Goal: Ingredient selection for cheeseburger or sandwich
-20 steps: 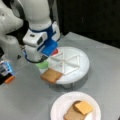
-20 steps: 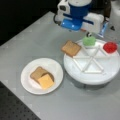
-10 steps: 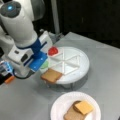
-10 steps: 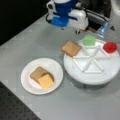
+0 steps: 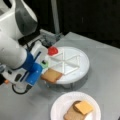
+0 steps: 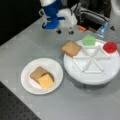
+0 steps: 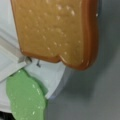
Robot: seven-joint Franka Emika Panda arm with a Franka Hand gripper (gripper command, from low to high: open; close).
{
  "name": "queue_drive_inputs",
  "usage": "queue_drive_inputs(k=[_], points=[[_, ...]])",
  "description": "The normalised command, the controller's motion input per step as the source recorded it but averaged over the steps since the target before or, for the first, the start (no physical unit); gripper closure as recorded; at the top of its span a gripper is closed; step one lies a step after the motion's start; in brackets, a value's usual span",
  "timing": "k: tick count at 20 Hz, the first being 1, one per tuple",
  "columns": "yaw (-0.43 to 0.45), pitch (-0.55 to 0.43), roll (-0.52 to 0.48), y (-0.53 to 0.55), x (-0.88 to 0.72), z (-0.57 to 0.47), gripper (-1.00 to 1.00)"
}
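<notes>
Bread square [image 6: 71, 48] overhangs the divided tray's [image 6: 100, 77] rim, just beside the gripper [image 6: 65, 31] toward a front view's bottom. Jaws are open. Cheese [image 6: 46, 81] apparently tops bread on the plate [image 6: 30, 86].

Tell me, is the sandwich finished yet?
Not yet. On the small plate sit a bread square, a patty and the cheese. The gripper holds nothing, beside the divided tray. A second bread square, green leaf and red disc remain there.
</notes>
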Motion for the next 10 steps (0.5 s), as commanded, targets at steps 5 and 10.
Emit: queue_drive_inputs(k=[5,10], points=[[0.081,0.005,0.570,-0.21,0.22,-0.18,-1.00],[0.098,-0.016,0.508,-0.24,0.23,-0.10,-1.00]])
